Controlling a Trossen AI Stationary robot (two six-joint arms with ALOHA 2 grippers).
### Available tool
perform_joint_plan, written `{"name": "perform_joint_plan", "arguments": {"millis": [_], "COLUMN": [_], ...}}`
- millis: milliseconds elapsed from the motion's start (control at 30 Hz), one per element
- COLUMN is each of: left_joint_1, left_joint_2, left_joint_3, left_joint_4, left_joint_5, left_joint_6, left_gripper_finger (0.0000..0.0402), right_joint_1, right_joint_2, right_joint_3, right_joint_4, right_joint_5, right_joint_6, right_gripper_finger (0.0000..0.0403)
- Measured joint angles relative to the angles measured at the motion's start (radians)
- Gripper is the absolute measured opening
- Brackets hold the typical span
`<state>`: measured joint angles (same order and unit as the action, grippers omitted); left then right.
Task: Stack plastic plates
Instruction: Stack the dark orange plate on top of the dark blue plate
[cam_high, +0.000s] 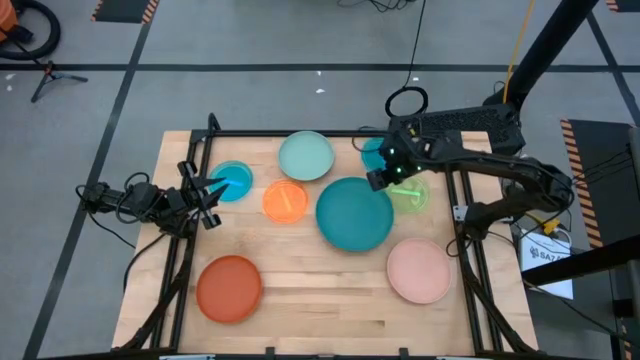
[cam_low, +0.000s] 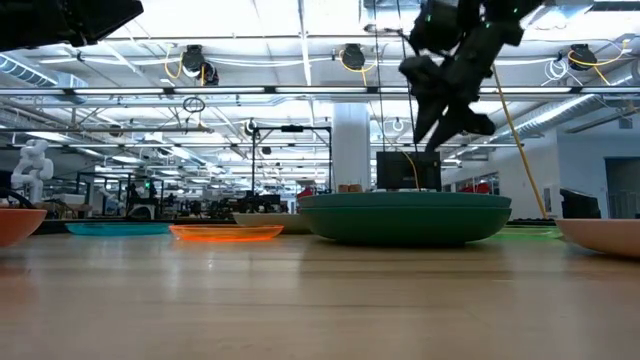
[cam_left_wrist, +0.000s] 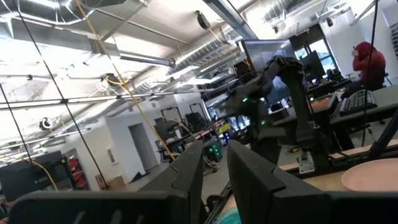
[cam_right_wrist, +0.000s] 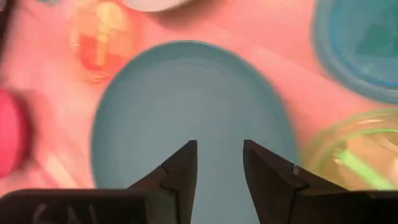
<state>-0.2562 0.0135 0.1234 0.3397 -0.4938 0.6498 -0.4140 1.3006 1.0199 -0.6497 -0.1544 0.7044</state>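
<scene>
A large teal plate (cam_high: 354, 213) lies mid-table; the low view shows its teal rim on a dark green wall (cam_low: 405, 222). Around it lie a pale mint plate (cam_high: 305, 156), a small orange plate (cam_high: 285, 201), two translucent blue plates (cam_high: 232, 181) (cam_high: 375, 152), a lime plate (cam_high: 408, 193), a pink plate (cam_high: 418, 270) and a red-orange plate (cam_high: 229, 288). My right gripper (cam_right_wrist: 217, 165) hangs open above the teal plate's far right part, tilted downward, with nothing between its fingers. My left gripper (cam_high: 212, 195) waits open at the table's left, beside one blue plate.
Black frame rails (cam_high: 460, 215) run along the table's left, right and far sides. Bare wood (cam_high: 320, 290) shows between the red-orange and pink plates near the front edge. A person in red (cam_left_wrist: 367, 59) sits in the room beyond the table.
</scene>
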Motion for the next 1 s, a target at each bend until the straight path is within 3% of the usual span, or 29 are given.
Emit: {"name": "perform_joint_plan", "arguments": {"millis": [533,1000], "left_joint_1": [0.000,0.000], "left_joint_2": [0.000,0.000], "left_joint_3": [0.000,0.000], "left_joint_4": [-0.006,0.003], "left_joint_5": [-0.005,-0.005], "left_joint_6": [0.009,0.011], "left_gripper_finger": [0.0081,0.0081], "right_joint_1": [0.412,0.538], "right_joint_2": [-0.022,-0.021], "right_joint_3": [0.000,0.000], "right_joint_4": [0.268,0.526], "right_joint_5": [0.080,0.290], "right_joint_6": [0.300,0.205], "right_gripper_finger": [0.0121,0.0121]}}
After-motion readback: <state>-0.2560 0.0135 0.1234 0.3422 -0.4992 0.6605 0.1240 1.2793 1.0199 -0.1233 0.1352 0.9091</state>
